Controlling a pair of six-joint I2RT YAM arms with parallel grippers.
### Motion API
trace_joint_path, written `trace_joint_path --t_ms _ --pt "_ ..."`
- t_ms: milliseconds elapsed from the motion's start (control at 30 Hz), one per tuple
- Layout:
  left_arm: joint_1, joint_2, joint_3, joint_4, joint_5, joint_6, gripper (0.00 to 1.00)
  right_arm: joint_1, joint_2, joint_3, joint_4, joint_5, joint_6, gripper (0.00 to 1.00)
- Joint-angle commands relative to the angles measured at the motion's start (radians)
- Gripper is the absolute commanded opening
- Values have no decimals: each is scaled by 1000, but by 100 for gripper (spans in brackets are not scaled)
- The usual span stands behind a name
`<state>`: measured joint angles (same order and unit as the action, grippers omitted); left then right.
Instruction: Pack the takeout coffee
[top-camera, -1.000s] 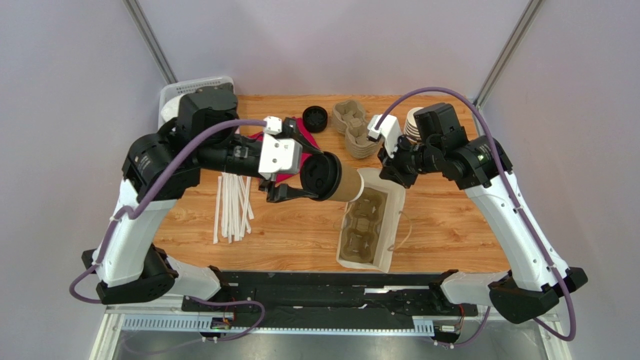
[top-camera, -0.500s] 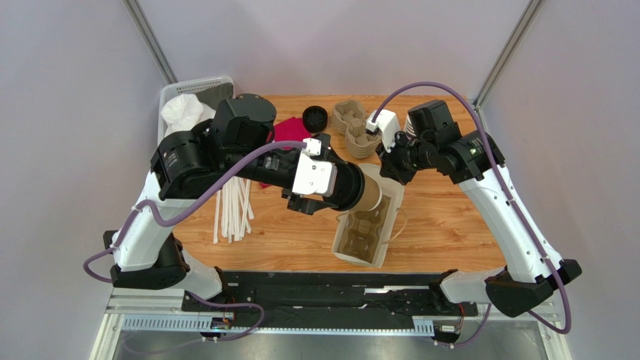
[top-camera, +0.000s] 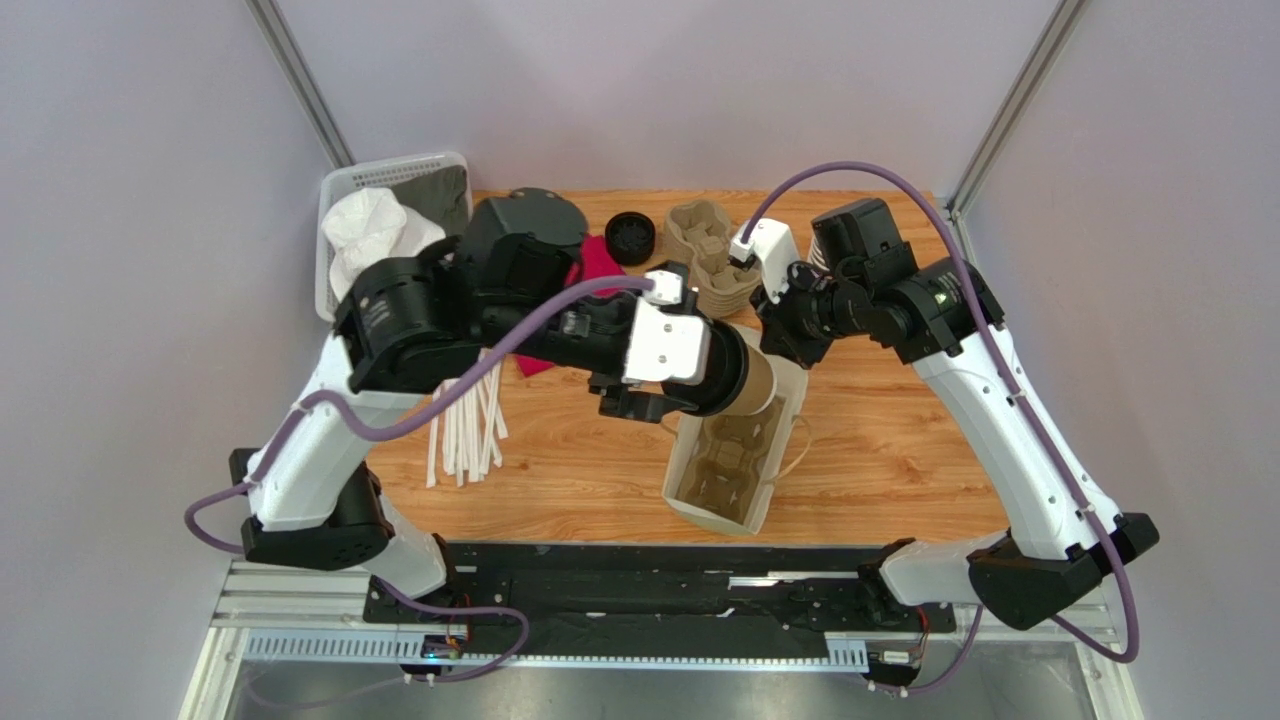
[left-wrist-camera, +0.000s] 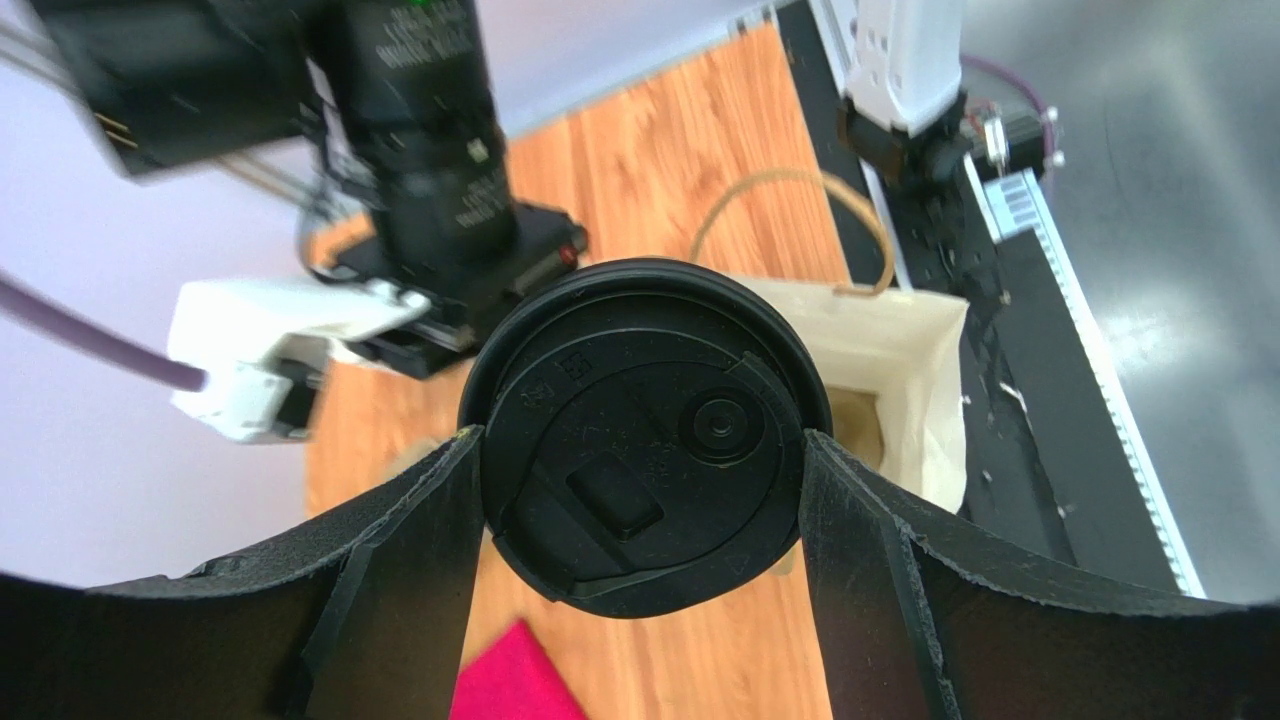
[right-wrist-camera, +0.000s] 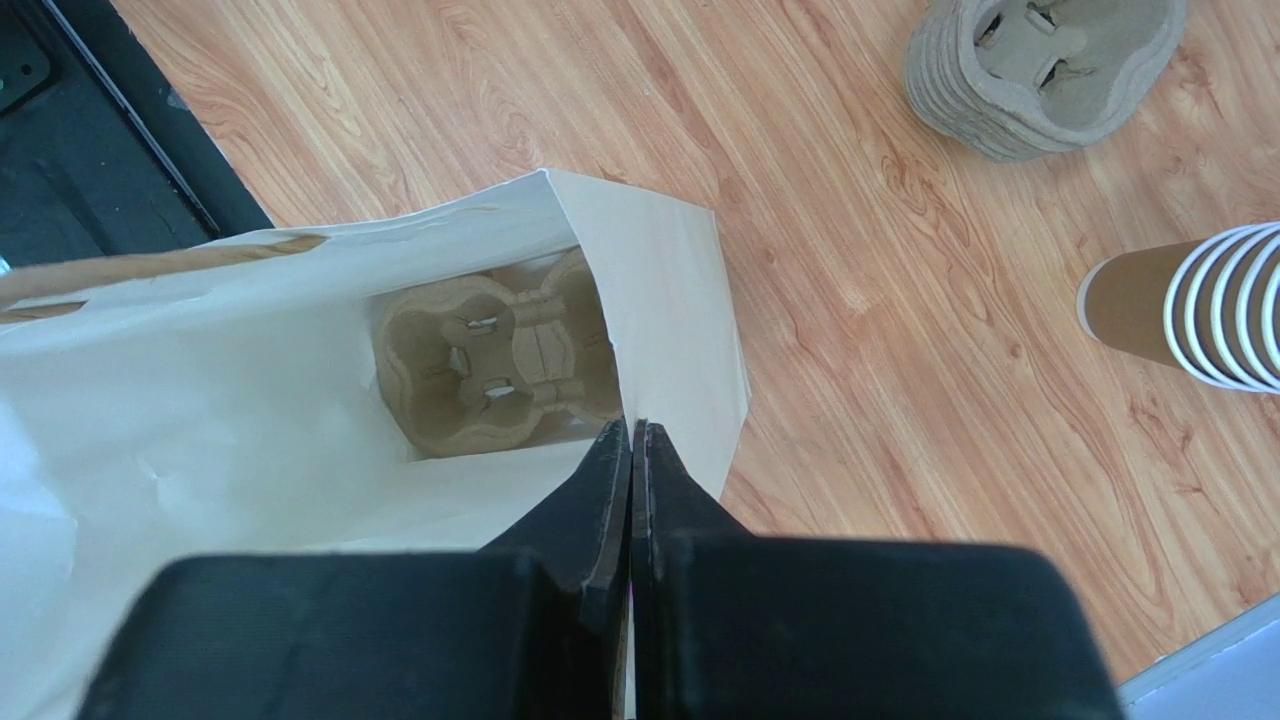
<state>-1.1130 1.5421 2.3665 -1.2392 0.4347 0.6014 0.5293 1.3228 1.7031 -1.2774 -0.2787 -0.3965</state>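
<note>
Plain grey walls close in a wooden worktop (top-camera: 887, 450), and a black rail runs along its near edge. On the far edge you have a white basket (top-camera: 343, 192) in the left corner, a loose black lid (top-camera: 630, 236), a stack of pulp cup trays (top-camera: 706, 258) and, on the right, a stack of paper cups (right-wrist-camera: 1187, 308) standing upright. White straws (top-camera: 469, 413) lie on the left, and the bare wood at the near right leaves open room. A white paper bag (top-camera: 744, 503) sits mid-worktop with a pulp tray (right-wrist-camera: 496, 360) in its bottom. Your right fingers (right-wrist-camera: 604, 495) are pressed together on the bag's far rim, with the mouth gaping. Your left fingers (left-wrist-camera: 879, 563) stand wide around the takeout coffee (top-camera: 747, 383), clamping it at the lid. The cup is held on its side above the worktop, with its base at the bag's mouth and its lid facing the left wrist camera. The base has not yet passed the rim, and the left arm covers only the lid end of the cup from above. That arm also hides most of a red cloth (top-camera: 598, 263).
</note>
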Motion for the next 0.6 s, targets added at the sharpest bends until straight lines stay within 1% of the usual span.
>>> trace_joint_path --t_ms 0,100,267,433,567 --pt "-21 30 -96 15 -103 -37 0 6 -5 35 10 -5 28 0" --pt "-24 49 -134 35 -168 -46 0 6 -19 23 9 -16 36 0" --pt "-39 99 -162 43 -206 -69 0 5 -31 -11 4 -53 53 0" --pt "-47 98 -283 101 -214 -68 0 6 -43 -48 3 -76 67 0" --pt "-53 79 -429 165 -214 -43 0 6 -54 -80 3 -96 106 0"
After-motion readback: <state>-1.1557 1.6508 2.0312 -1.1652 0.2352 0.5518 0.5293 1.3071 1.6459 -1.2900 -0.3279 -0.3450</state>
